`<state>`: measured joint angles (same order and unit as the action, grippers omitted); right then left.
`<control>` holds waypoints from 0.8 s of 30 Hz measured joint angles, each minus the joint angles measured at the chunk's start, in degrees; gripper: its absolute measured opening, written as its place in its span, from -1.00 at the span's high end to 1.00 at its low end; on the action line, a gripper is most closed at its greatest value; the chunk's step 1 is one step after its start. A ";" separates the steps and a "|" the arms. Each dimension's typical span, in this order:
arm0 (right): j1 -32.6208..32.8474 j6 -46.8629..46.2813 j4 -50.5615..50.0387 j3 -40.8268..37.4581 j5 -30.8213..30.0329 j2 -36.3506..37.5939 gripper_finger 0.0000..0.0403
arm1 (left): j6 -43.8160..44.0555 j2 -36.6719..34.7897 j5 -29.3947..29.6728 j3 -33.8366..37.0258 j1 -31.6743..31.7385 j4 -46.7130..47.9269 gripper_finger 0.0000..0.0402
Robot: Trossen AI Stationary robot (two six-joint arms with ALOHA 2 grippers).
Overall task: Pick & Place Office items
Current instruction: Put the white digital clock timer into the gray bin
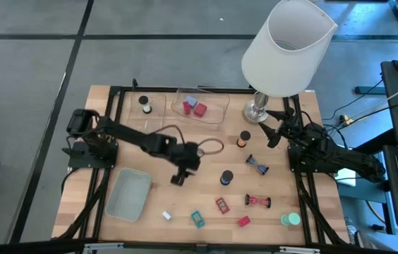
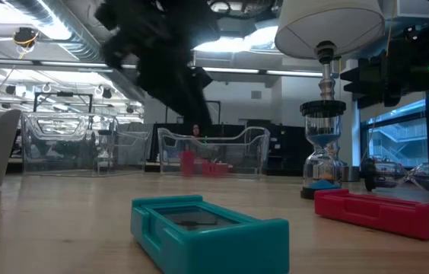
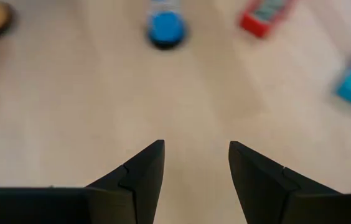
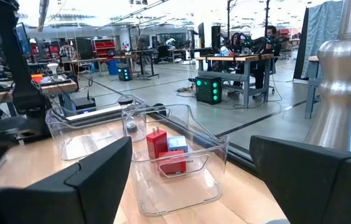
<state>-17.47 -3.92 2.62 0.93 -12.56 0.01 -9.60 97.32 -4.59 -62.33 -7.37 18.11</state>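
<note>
Left gripper (image 1: 178, 179): fingers apart with nothing between them, hanging over bare table near the middle; right gripper (image 1: 272, 138) spread wide and empty, waiting near the lamp (image 1: 284, 49).

Office items: red and blue pieces (image 1: 193, 107) in the clear tray (image 1: 216, 116); loose on the table, a black-ended sand timer, red block (image 1: 222, 205), teal block (image 1: 197, 219), small white piece (image 1: 166, 216) and others. Pale green tray (image 1: 130, 194) sits just beside the left gripper. Risk, as a judgement: the pieces are small, so jaws descending off-centre may nudge one aside or tip it instead of gripping.
</note>
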 joint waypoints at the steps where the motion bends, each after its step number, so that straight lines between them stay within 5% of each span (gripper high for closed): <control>1: 0.01 0.00 -0.01 0.00 0.00 0.00 -0.62 | 0.54 0.00 -0.08 0.00 -1.17 0.26 0.13; 19: 0.00 0.00 -0.01 0.00 0.00 0.00 -0.62 | 4.52 0.00 4.12 -1.88 -8.51 3.27 0.15; 24: 0.01 -0.01 0.00 0.00 0.00 0.00 -0.62 | 5.85 -0.05 11.12 -6.80 -13.13 10.77 0.12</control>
<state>-17.45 -3.93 2.63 0.93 -12.56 0.01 -3.75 97.27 6.53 -69.13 -20.50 28.88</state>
